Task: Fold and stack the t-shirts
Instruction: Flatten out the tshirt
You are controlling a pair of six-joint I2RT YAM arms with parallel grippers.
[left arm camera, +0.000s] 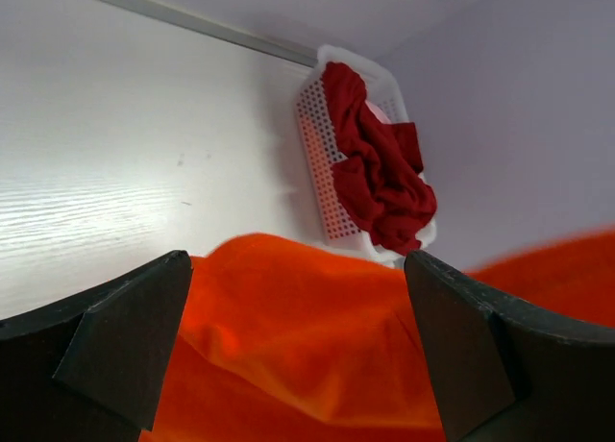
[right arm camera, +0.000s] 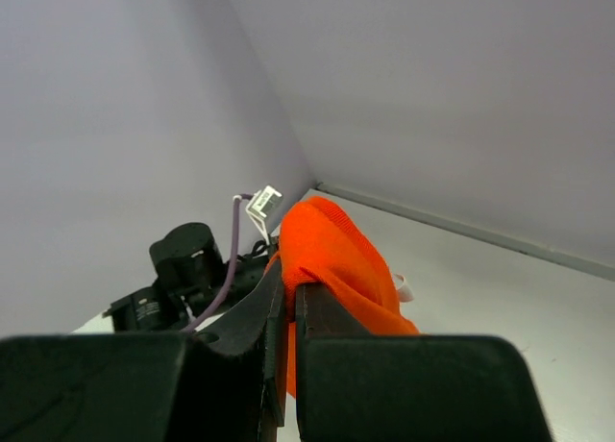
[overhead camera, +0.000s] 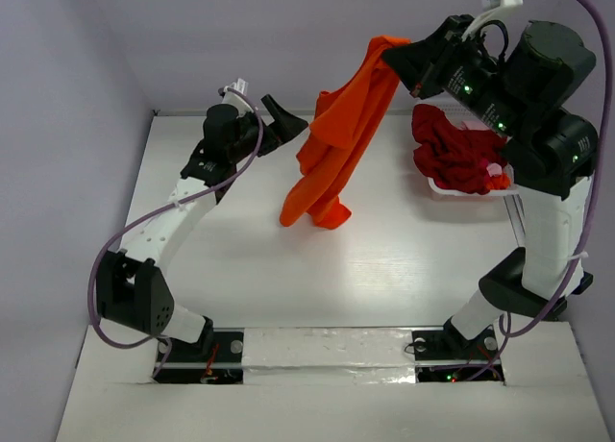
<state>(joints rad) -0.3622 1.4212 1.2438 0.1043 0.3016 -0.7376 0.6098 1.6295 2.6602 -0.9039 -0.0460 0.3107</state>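
A bright orange-red t-shirt [overhead camera: 338, 139] hangs from my right gripper [overhead camera: 402, 58], which is shut on its top edge high above the table. Its lower end dangles loose above the table. In the right wrist view the cloth [right arm camera: 332, 259] bulges over my closed fingers. My left gripper [overhead camera: 285, 125] stands open right beside the hanging shirt's left edge. In the left wrist view orange cloth [left arm camera: 298, 336] fills the space between the two wide-apart fingers [left arm camera: 125, 336]. A dark crimson t-shirt [overhead camera: 459, 154] lies crumpled in the white basket [overhead camera: 440, 184].
The white lattice basket [left arm camera: 317, 163] sits at the back right by the wall. Grey walls close in the table at the back and both sides. Bare white tabletop [overhead camera: 384, 269] stretches in front of the hanging shirt.
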